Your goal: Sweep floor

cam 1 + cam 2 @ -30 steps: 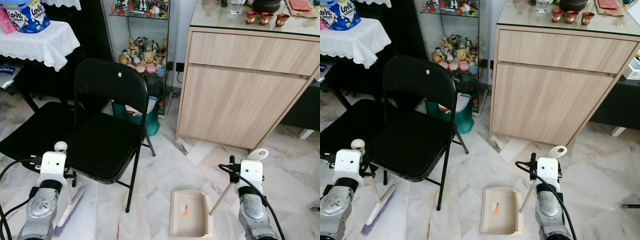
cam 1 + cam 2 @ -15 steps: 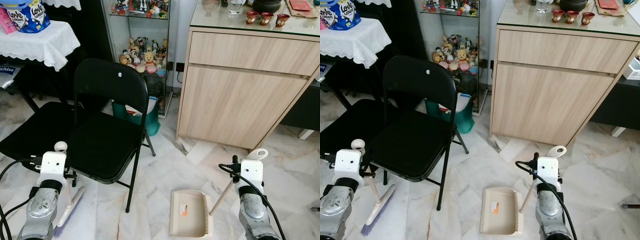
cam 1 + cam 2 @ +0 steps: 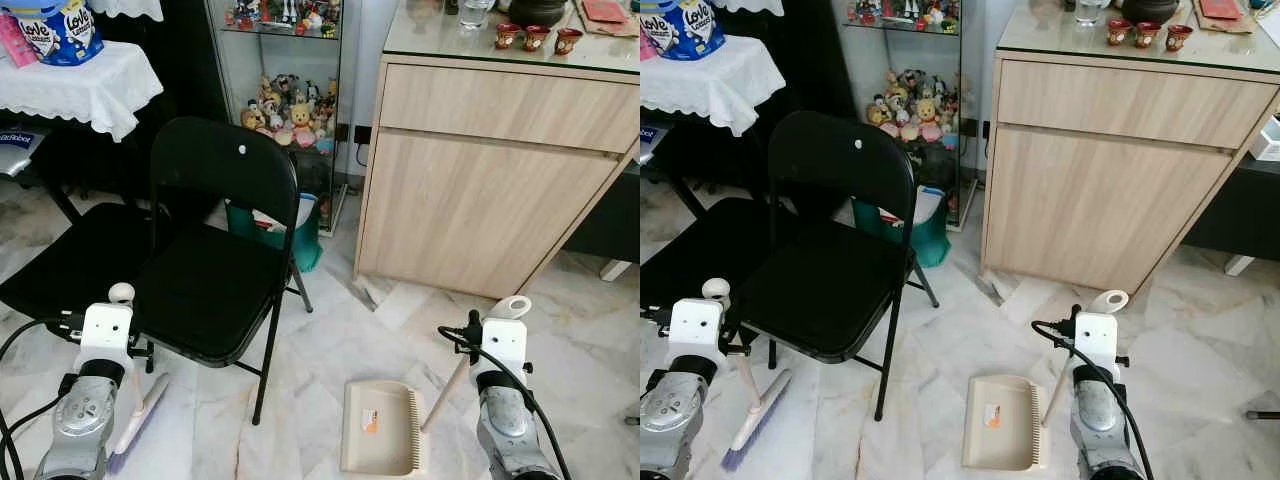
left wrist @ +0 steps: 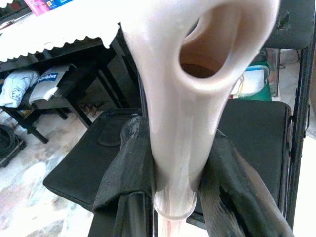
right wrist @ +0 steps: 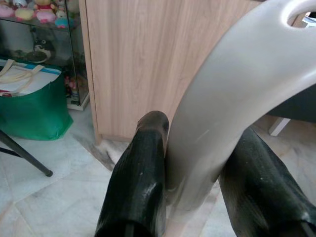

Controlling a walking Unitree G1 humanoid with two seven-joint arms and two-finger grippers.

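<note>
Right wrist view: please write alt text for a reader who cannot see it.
The right gripper has its two black fingers closed around a curved beige plastic dustpan handle. Behind stand a light wooden cabinet and a green bag on the marble floor.

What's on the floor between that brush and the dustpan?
In the left eye view, one front leg of the black folding chair stands between the brush and the dustpan; otherwise it's bare marble floor.

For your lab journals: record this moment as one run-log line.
left claw: shut on broom | right claw: shut on dustpan | dustpan: on floor beside chair
</note>
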